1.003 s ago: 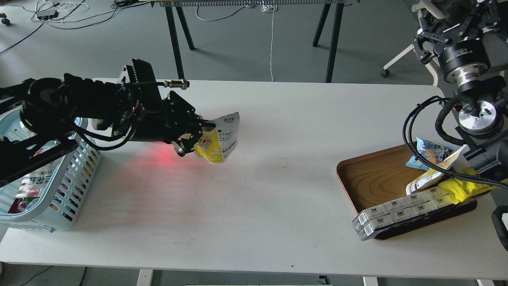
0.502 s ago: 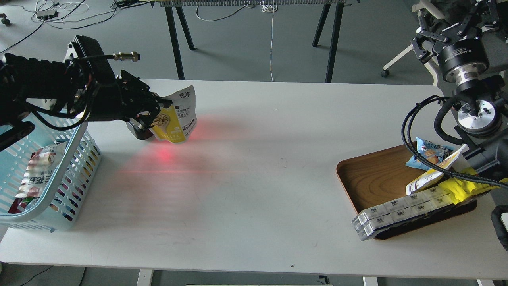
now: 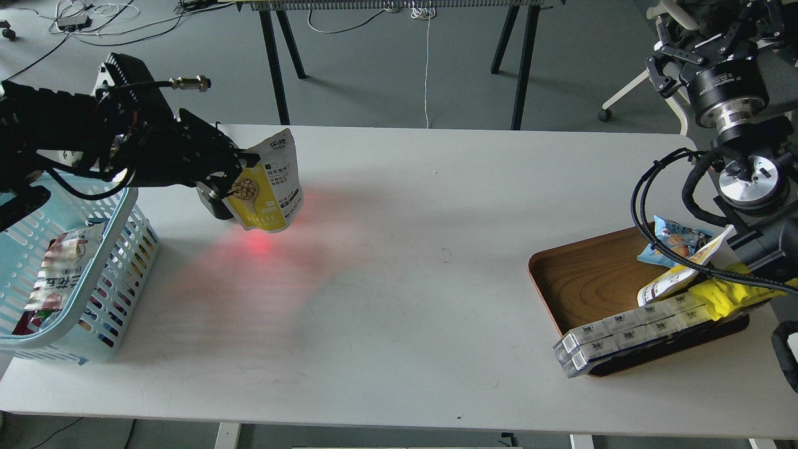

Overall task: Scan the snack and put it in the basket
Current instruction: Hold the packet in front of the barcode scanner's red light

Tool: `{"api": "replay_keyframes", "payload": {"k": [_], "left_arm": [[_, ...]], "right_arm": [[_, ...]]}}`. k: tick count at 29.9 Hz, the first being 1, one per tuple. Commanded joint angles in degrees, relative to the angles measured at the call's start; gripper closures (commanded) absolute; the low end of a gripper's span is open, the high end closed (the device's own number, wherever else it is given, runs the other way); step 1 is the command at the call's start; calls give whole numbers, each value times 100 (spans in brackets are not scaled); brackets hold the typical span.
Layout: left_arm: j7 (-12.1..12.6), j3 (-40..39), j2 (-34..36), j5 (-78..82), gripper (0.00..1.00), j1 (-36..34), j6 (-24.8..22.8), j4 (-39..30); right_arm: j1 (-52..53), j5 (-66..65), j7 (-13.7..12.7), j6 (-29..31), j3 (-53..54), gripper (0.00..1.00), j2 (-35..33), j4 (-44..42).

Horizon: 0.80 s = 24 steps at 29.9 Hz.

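My left gripper (image 3: pixel 235 174) is shut on the snack (image 3: pixel 269 185), a yellow-and-white pouch picturing beige balls in a spoon. It holds the pouch upright above the table's far left, just right of the basket (image 3: pixel 118 262). The basket is light blue with slotted sides and stands at the left edge with a red-and-white pack (image 3: pixel 59 268) inside. My right gripper (image 3: pixel 711 31) is raised at the top right, over the floor; its fingers are dark and hard to tell apart.
A red scanner glow (image 3: pixel 259 246) lies on the white table (image 3: pixel 399 299) under the pouch. A brown wooden tray (image 3: pixel 586 280) at the right holds a light-blue snack bag (image 3: pixel 670 240), a yellow pack (image 3: pixel 723 296) and long clear boxes (image 3: pixel 623 337). Cables hang by my right arm.
My left gripper has carried the pouch left and toward the far edge, close to the basket, and turned it more upright. The right arm has hardly moved.
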Motion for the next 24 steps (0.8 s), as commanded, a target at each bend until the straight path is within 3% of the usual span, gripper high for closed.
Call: {"api": "replay_keyframes", "payload": {"k": [1,24], "left_arm": [[0,3,-4,0,100,3,-1,0],[23,-49,-101,0,100,215,-18,-202]], "right_arm": [[-1,0,0,0,-1,4,-6,5],[-10,0,8,0,-1,4,-32,13]]}}
